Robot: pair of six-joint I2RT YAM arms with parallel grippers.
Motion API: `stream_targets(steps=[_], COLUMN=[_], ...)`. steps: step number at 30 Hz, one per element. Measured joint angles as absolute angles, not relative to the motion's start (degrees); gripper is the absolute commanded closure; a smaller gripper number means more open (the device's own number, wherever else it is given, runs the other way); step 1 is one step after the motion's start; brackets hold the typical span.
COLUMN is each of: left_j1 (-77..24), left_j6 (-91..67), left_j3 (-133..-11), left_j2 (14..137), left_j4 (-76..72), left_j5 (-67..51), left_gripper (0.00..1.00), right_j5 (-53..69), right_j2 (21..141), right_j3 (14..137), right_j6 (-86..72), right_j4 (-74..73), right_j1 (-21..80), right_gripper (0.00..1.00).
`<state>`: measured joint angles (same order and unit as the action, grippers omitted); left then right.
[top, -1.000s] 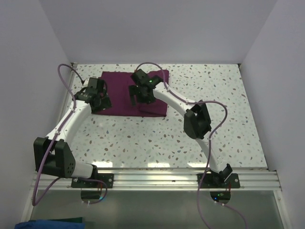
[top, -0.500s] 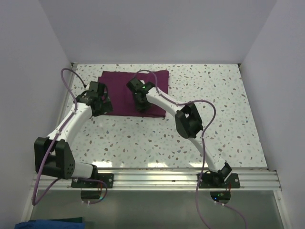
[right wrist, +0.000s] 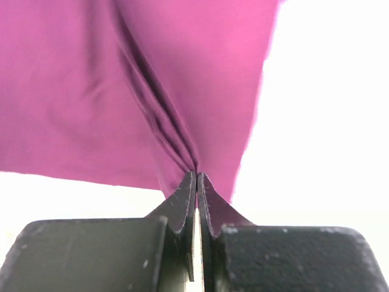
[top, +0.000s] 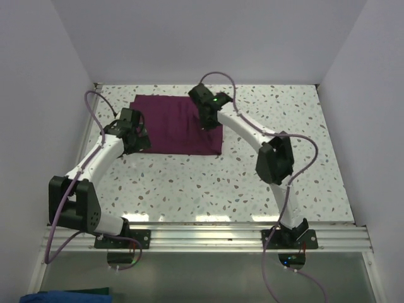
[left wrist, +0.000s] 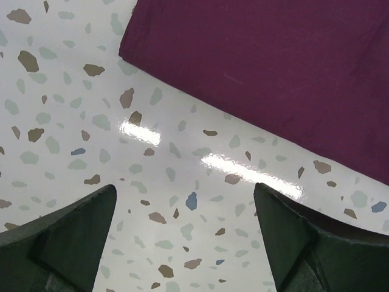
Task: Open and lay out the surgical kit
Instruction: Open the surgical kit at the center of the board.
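Right gripper point(right wrist: 196, 177) pinched a fold of the maroon cloth point(right wrist: 91, 91); left gripper point(left wrist: 184, 190) stood wide and empty.
The cloth point(top: 170, 129) lay on the far part of the speckled table point(top: 221, 183). The left gripper hovered over bare tabletop just beside the cloth's edge. A second before, the right jaws had been wide over the cloth's middle; they had since closed and moved toward its far right side.

Maroon cloth wrap point(top: 172, 129) (one fold pinched)

No text, label, brand, number or sign is legible, on the cloth point(top: 173, 126) or elsewhere.
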<state>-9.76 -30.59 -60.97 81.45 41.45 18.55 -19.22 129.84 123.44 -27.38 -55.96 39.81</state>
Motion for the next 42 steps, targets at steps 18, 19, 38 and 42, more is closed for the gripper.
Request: stream_targets(steps=[18,19,38,42], left_j1=[-9.78,-9.78,-9.78,-9.78], left_j6=[-30.46,-30.46,-30.48,-30.5], left_j3=[-63.13,-63.05,-59.2,-58.61], left_j2=[84.18,84.16,79.4,78.0], left_j4=[41.45,41.43,42.74,43.24], left_j5=[15.55,15.42,15.0,15.16], left_gripper=[0.05,0.05,0.06,0.06], right_j5=[-31.16,-31.75,-17.61,-15.53], right_j2=[107.5,107.5,128.07,135.87], right_j3=[82.48,82.48,123.0,130.39], right_j6=[-33.04,-33.67,-22.15,-21.78], right_j4=[-54.7,-54.83,-54.5,-55.92], right_j1=[19.27,18.04,11.97,11.9], right_gripper=[0.11,0.04,0.02,0.02])
